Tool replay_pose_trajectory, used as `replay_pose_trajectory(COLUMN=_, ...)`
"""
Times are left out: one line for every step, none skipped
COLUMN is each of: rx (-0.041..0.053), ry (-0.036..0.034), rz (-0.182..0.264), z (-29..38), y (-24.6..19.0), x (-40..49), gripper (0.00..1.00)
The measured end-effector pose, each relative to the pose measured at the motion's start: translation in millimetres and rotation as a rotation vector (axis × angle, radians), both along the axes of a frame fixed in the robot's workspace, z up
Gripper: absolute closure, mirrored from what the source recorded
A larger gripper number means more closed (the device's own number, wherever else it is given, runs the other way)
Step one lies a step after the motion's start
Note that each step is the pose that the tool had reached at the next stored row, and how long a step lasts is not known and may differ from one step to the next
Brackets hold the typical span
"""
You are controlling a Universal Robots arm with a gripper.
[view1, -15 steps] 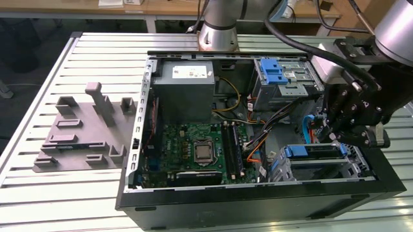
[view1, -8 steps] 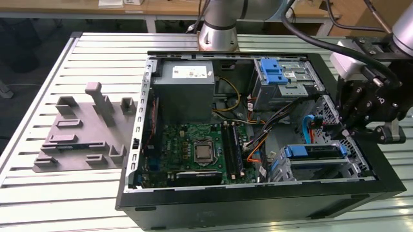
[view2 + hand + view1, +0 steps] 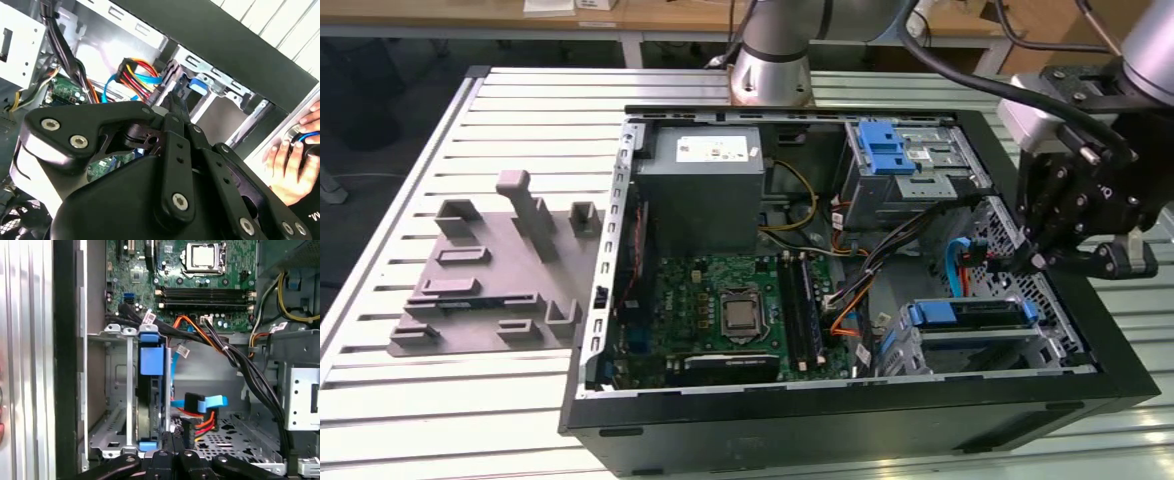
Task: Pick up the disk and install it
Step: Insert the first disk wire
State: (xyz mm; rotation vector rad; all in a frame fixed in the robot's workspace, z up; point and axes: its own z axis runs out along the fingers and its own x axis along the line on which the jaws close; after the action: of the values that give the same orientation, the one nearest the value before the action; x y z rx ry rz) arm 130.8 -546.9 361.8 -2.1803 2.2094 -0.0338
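Hovering over the right side of the open computer case (image 3: 854, 400) in the exterior view, the gripper (image 3: 1041, 262) hangs just above the drive cage (image 3: 974, 340) at the case's near right corner. The disk (image 3: 967, 314) already sits in that cage, its blue bracket facing up; in the first wrist view it (image 3: 151, 390) stands edge-on between the cage's metal rails, the blue tab showing at its top. The gripper's fingers look drawn together with nothing between them, though their tips are partly hidden, so I hold that loosely. Judging by this, the seating is the step in hand: pressing should go straight along the rails, squarely on the bracket, clear of the blue data cable (image 3: 210, 402) and the red-and-orange power leads (image 3: 202, 422) just beside it. A person's hand (image 3: 292, 162) rests on the bench outside the case.
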Motion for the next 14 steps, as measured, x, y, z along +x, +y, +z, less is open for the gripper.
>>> replay_pose_trajectory(rx=0.0, ry=-0.0002, rz=0.0, z=0.2, y=0.8, x=-0.1, gripper=0.89)
replay_pose_trajectory(rx=0.0, ry=-0.0003, rz=0.0, z=0.3, y=1.9, x=-0.2, gripper=0.89)
replay_pose_trajectory(rx=0.0001, ry=-0.0004, rz=0.0, z=0.3, y=3.2, x=-0.4, gripper=0.89)
replay_pose_trajectory(rx=0.0002, ry=-0.0003, rz=0.0, z=0.3, y=3.9, x=-0.8, gripper=0.89)
replay_pose_trajectory(rx=0.0001, ry=-0.0004, rz=0.0, z=0.3, y=4.9, x=-1.5, gripper=0.89)
replay_pose_trajectory(rx=0.0001, ry=-0.0006, rz=0.0, z=0.3, y=5.9, x=-2.8, gripper=0.89)
replay_pose_trajectory(rx=0.0001, ry=-0.0007, rz=0.0, z=0.3, y=6.4, x=-3.6, gripper=0.89)
replay_pose_trajectory(rx=0.0002, ry=-0.0007, rz=0.0, z=0.3, y=6.4, x=-3.7, gripper=0.89)
replay_pose_trajectory(rx=0.0002, ry=-0.0007, rz=0.0, z=0.3, y=6.4, x=-3.7, gripper=0.89)
replay_pose_trajectory(rx=0.0001, ry=-0.0007, rz=0.0, z=0.3, y=6.5, x=-3.7, gripper=0.89)
replay_pose_trajectory(rx=0.0002, ry=-0.0007, rz=0.0, z=0.3, y=6.6, x=-3.7, gripper=0.89)
replay_pose_trajectory(rx=0.0, ry=-0.0026, rz=0.0, z=0.3, y=6.7, x=-5.4, gripper=0.89)
replay_pose_trajectory(rx=-0.0002, ry=-0.0067, rz=0.0, z=0.4, y=6.8, x=-7.2, gripper=0.89)
replay_pose_trajectory(rx=-0.0003, ry=-0.0111, rz=0.0, z=0.1, y=7.7, x=-9.1, gripper=0.89)
